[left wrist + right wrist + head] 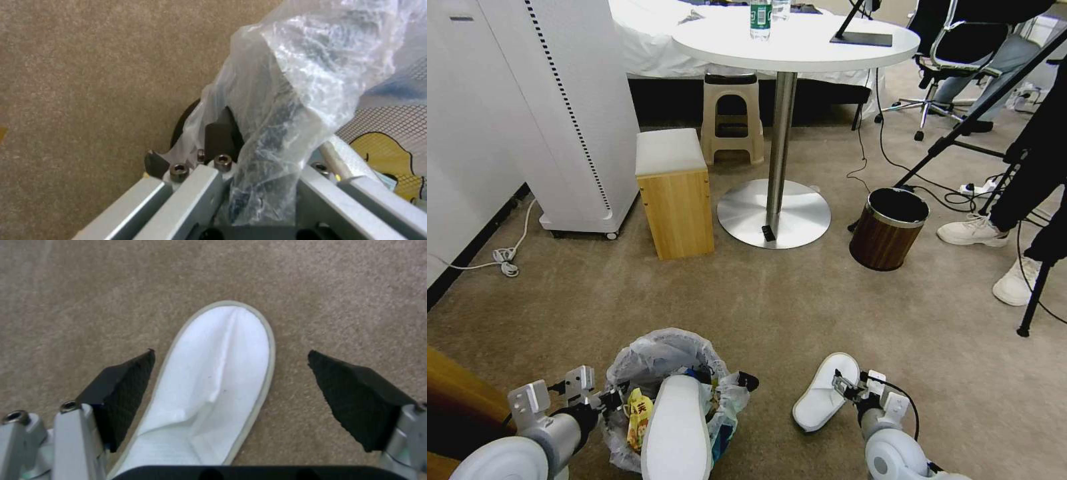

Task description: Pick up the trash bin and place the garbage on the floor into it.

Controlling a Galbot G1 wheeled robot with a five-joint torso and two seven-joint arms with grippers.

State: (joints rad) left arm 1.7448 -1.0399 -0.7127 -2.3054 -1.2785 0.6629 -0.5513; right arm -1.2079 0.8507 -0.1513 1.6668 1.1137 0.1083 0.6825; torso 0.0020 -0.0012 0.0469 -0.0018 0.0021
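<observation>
Nearest, at the left: left claw (pixel 620 398) clenched on the trash bin (pixel 627 373) at its rim, crinkled clear liner (pixel 293 83) bunched between the fingers (pixel 220 136). Inside the trash bin: one white slipper in the bin (pixel 677 427) sticking out over the near rim, a yellow-red snack wrapper (pixel 639 415) beside it. Standing on the floor (pixel 774 313), beige-tan carpet, close before the robot. Just to the right: right claw (pixel 231 393) released, black pads (pixel 122 396) spread wide on either side of a second white slipper on the floor (pixel 825 390), hovering above it, pads clear of the cloth. Farther out, toward the middle of the carpet: round white worktop (pixel 800 47) on a steel pedestal, a bottle (pixel 760 19) on top; wooden box stool (pixel 674 193) to its left, brown wood-look bin (pixel 888 228) to its right, well apart from the slipper. Beyond: beige plastic stool (pixel 732 117) and a bed (pixel 654 40) with white sheets.
</observation>
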